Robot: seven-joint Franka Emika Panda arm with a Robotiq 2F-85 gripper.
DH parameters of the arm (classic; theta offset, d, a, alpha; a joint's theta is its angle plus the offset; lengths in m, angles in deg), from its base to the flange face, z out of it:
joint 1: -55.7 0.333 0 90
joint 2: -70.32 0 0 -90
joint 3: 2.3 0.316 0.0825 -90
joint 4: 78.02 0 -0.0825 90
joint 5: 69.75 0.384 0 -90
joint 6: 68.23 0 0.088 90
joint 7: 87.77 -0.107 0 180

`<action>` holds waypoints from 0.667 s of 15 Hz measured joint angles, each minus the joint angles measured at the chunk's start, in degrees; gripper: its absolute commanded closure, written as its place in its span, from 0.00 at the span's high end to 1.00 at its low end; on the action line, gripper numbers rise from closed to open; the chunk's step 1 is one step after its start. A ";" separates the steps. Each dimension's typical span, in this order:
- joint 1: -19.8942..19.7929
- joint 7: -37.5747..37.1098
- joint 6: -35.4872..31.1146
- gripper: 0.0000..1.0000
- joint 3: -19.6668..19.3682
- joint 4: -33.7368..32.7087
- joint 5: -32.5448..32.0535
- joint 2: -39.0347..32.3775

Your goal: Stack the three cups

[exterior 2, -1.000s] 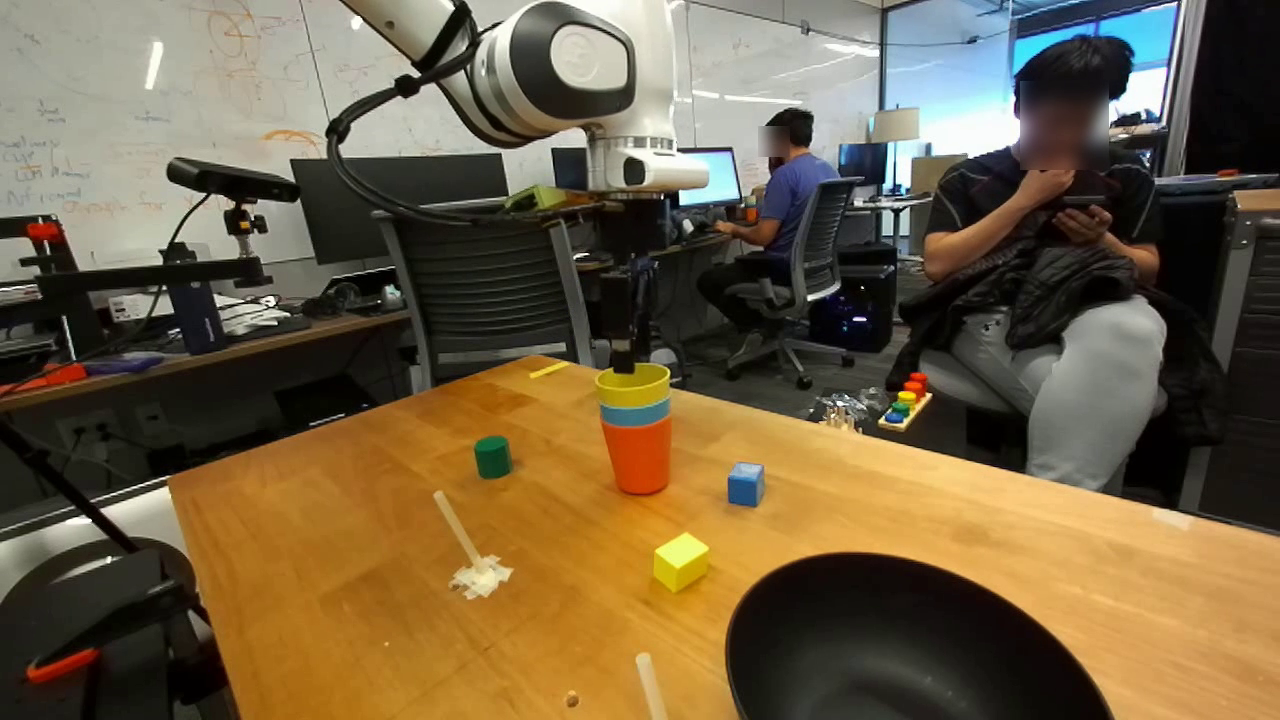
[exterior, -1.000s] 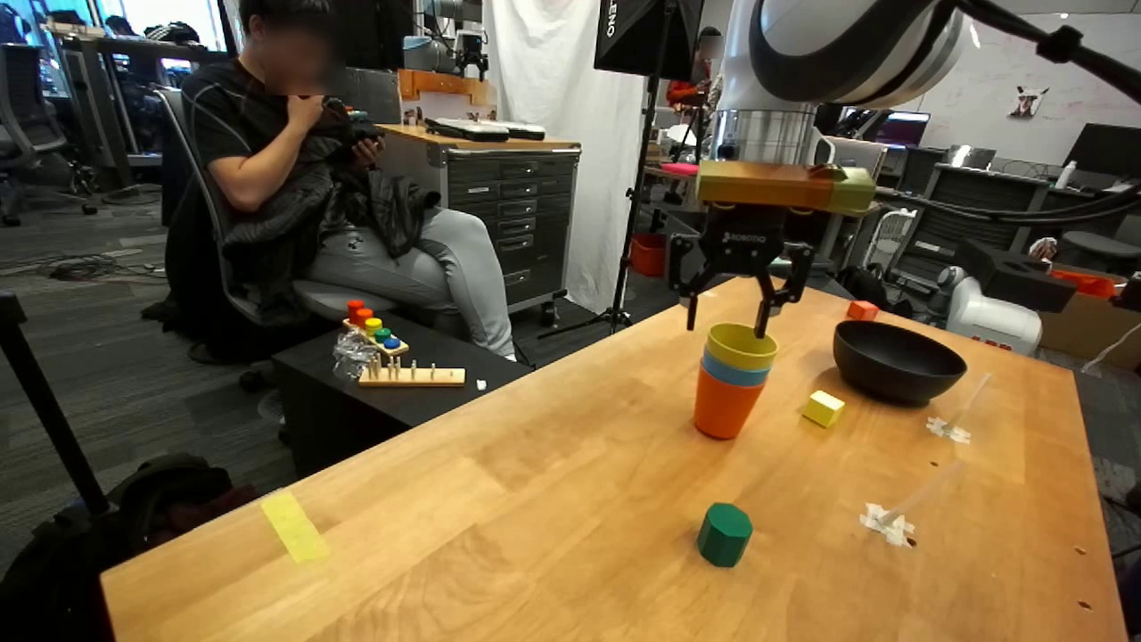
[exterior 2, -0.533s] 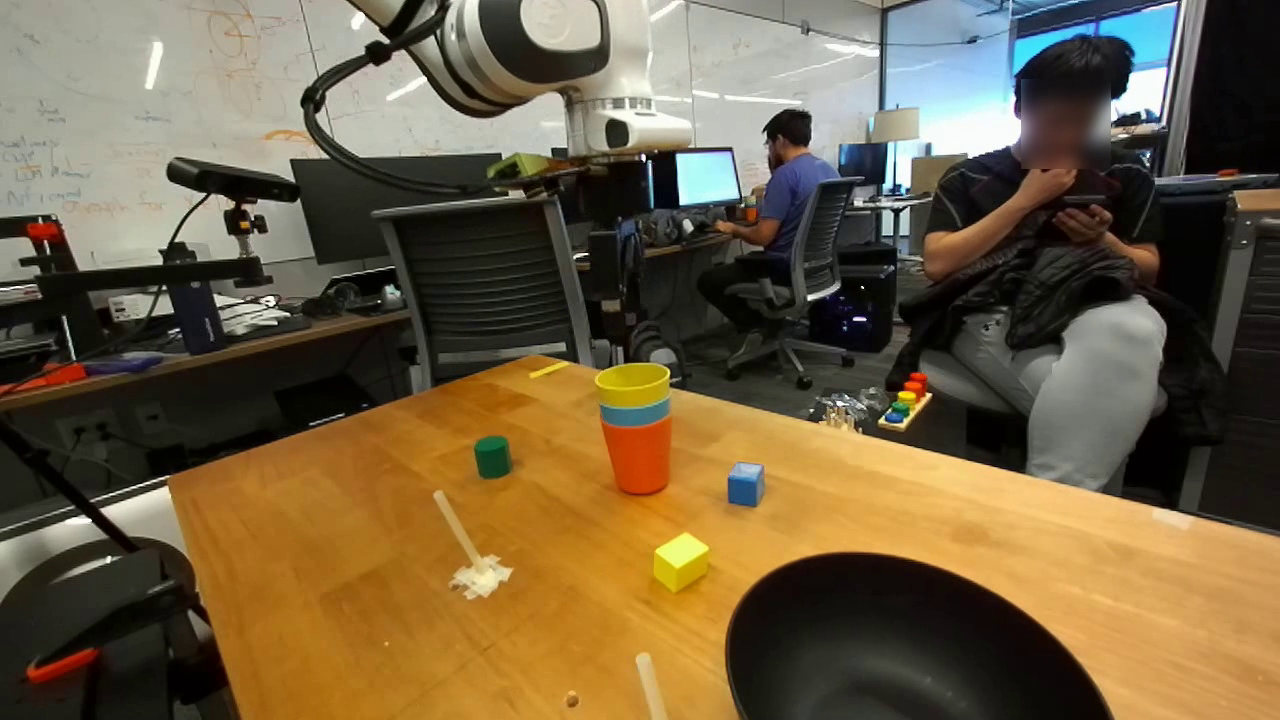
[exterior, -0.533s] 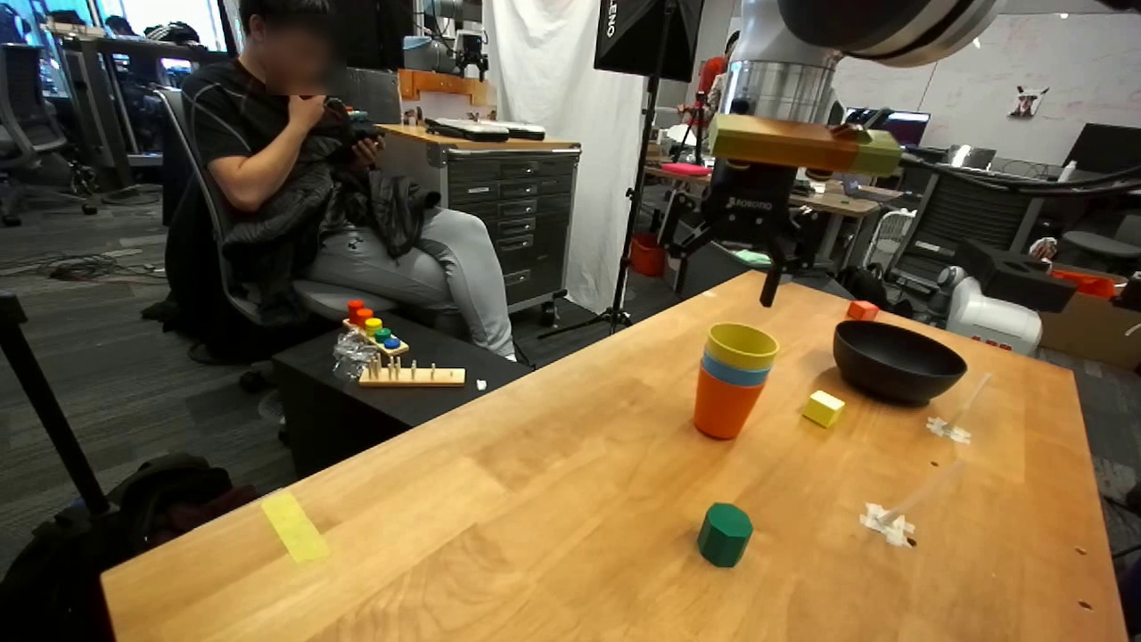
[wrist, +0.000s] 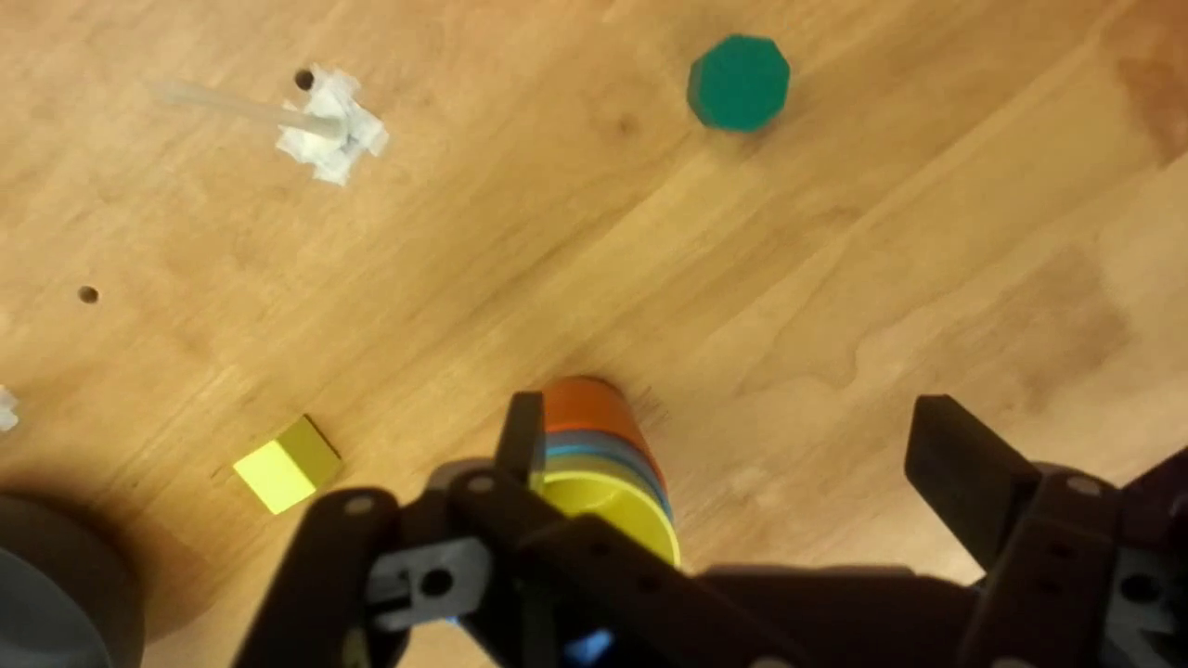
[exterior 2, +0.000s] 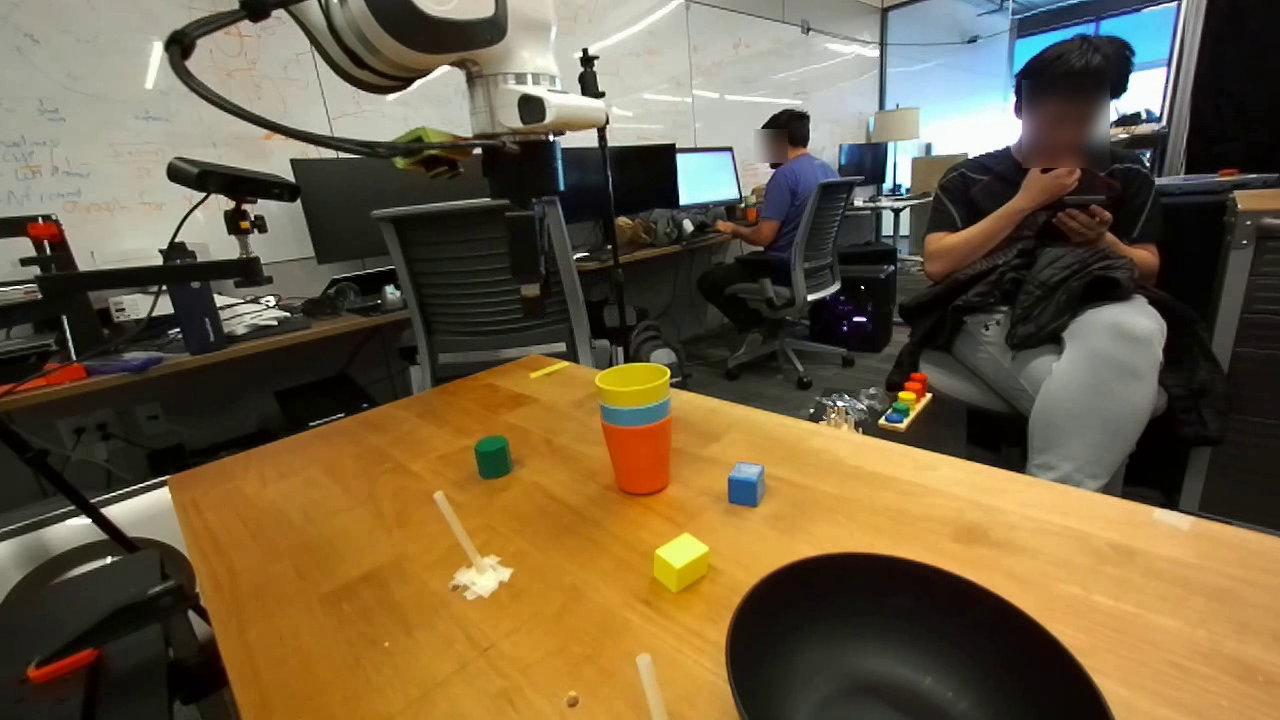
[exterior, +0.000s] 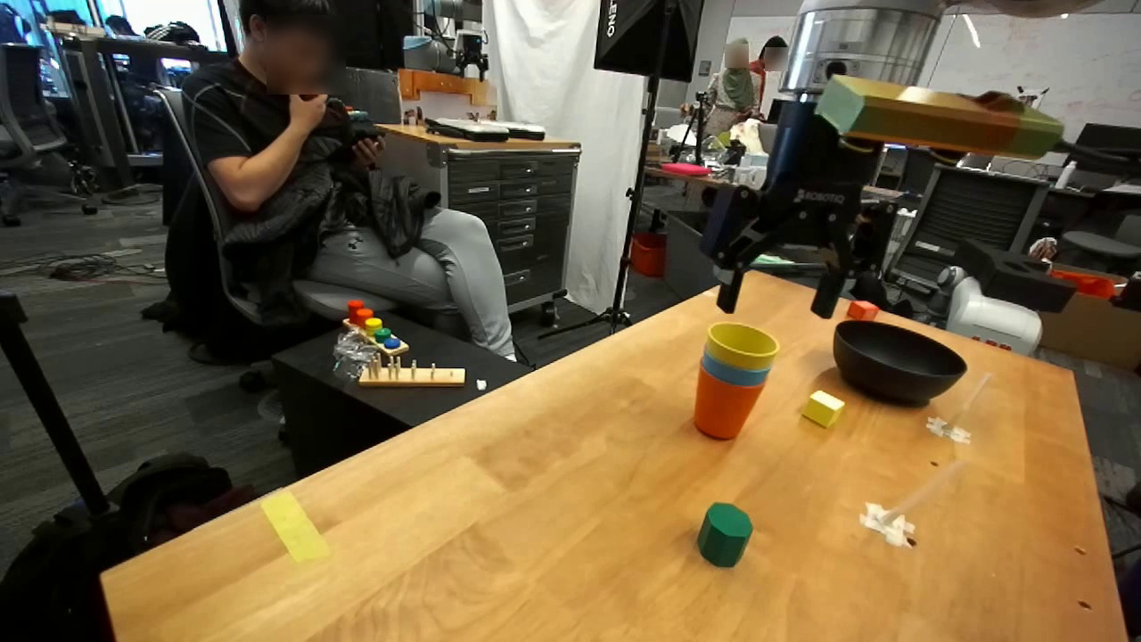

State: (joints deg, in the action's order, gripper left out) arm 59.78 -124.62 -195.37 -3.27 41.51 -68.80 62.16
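Observation:
The three cups stand nested and upright in one stack on the wooden table, seen in both exterior views. The orange cup (exterior: 726, 412) (exterior 2: 640, 460) is at the bottom, the light blue cup (exterior: 735, 371) (exterior 2: 636, 411) shows as a band in the middle, and the yellow cup (exterior: 738, 349) (exterior 2: 633, 392) is on top with its mouth up. My gripper (exterior: 777, 301) is open and empty, above the stack and apart from it. In the wrist view the gripper (wrist: 729, 408) spans bare wood, and its left finger partly hides the stack with the yellow cup (wrist: 617, 506).
A black bowl (exterior: 898, 361) (exterior 2: 900, 640) stands near a yellow block (exterior: 823, 408) (exterior 2: 681, 562). A green block (exterior: 725, 535) (exterior 2: 493, 457), a blue block (exterior 2: 746, 484) and an orange-red block (exterior: 862, 310) lie on the table. Clear straws (exterior 2: 458, 530) (exterior: 923, 495) are taped at a slant to it.
My gripper has risen from the yellow cup's rim and moved sideways off the stack, rightward in an exterior view where it faces the camera. The cup stack has stayed in place.

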 measured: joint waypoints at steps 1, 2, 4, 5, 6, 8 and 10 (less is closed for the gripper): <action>0.17 1.11 0.00 1.00 0.35 2.14 -0.36 1.42; 0.19 2.33 0.00 1.00 0.67 4.04 -0.55 2.67; 0.19 5.20 0.05 1.00 0.98 7.50 -0.59 4.84; 0.19 5.38 0.04 1.00 0.98 8.24 -0.59 5.22; 0.15 5.36 0.04 1.00 0.98 8.25 -0.59 5.16; 0.11 5.36 0.02 1.00 0.98 8.04 -0.59 4.78; 0.11 5.35 0.01 1.00 0.98 8.02 -0.59 4.66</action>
State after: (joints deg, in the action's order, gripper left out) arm 59.90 -119.26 -195.35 -2.29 49.53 -69.38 66.82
